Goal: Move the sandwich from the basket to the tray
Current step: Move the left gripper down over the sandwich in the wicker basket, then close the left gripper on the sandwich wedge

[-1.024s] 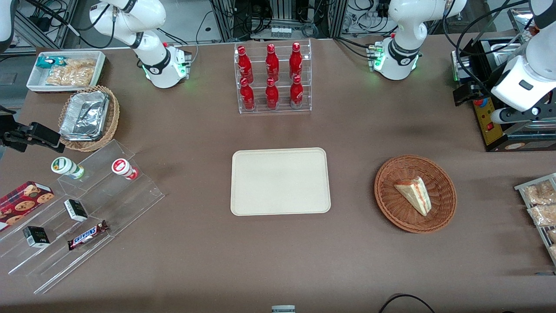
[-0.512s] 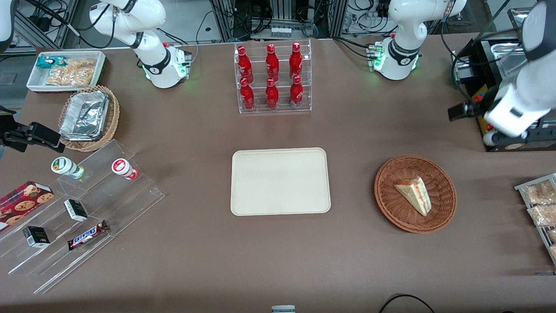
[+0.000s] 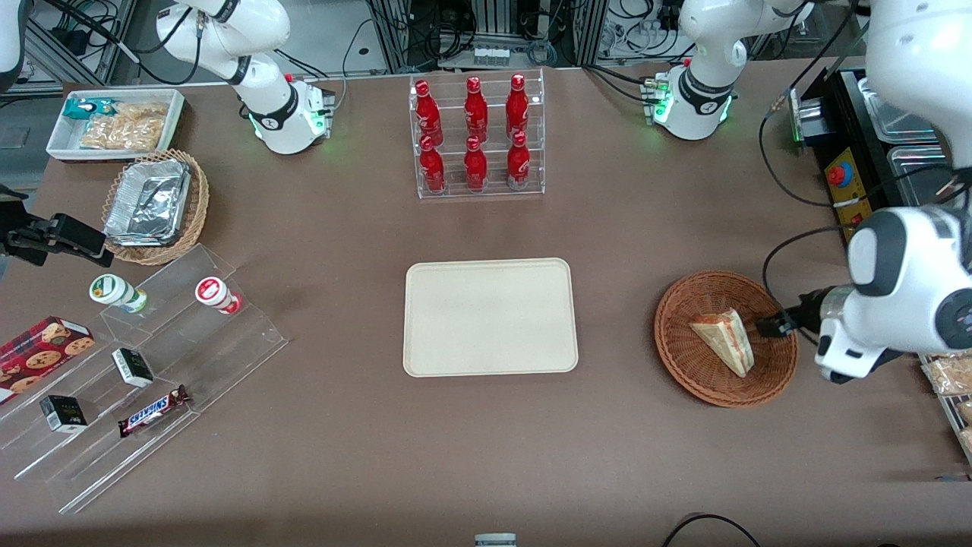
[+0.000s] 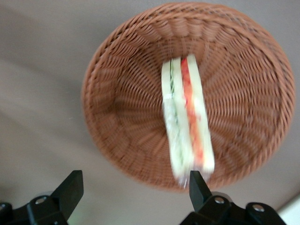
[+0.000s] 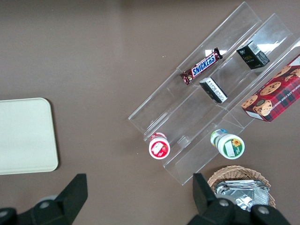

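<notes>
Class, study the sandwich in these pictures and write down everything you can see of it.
The sandwich is a triangular wedge of white bread with red and green filling layers showing along its edge. It lies in the round reddish-brown wicker basket, touching only the weave. The cream tray lies apart from it, toward the parked arm's end. The gripper hangs above the basket, fingers open, not touching the sandwich.
</notes>
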Robot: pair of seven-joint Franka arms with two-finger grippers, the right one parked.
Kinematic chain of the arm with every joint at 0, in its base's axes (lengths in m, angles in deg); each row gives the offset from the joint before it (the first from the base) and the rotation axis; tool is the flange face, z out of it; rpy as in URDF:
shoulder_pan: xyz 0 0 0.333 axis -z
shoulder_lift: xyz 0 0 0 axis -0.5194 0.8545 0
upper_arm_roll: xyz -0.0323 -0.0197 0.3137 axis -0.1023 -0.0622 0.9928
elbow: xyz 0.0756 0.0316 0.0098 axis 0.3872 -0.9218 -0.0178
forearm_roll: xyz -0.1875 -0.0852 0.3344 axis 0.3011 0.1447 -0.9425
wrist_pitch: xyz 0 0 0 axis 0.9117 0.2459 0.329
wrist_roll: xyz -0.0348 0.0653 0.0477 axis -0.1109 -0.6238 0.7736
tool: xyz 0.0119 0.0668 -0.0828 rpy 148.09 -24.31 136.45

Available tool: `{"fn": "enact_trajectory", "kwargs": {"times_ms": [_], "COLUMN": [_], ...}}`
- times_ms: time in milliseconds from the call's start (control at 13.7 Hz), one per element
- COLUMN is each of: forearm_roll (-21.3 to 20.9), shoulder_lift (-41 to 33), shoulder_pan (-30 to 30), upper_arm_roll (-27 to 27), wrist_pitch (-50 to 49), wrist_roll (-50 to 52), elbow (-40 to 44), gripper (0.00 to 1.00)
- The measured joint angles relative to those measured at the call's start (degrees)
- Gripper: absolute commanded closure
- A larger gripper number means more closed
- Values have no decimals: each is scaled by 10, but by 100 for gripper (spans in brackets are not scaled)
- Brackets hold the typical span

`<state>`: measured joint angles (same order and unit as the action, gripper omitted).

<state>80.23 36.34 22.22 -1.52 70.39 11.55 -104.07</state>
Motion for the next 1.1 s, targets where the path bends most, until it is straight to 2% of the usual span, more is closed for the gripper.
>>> {"fn": "enact_trajectory", "kwargs": {"times_ms": [366, 1098], "forearm_roll": [2, 10], "shoulder_lift": [35, 45], "shoulder_pan": [3, 15], "upper_arm_roll": [-5, -9], "wrist_pitch": [81, 110], "wrist_roll": [57, 99], "elbow": [-31, -19], "gripper": [0, 0]}}
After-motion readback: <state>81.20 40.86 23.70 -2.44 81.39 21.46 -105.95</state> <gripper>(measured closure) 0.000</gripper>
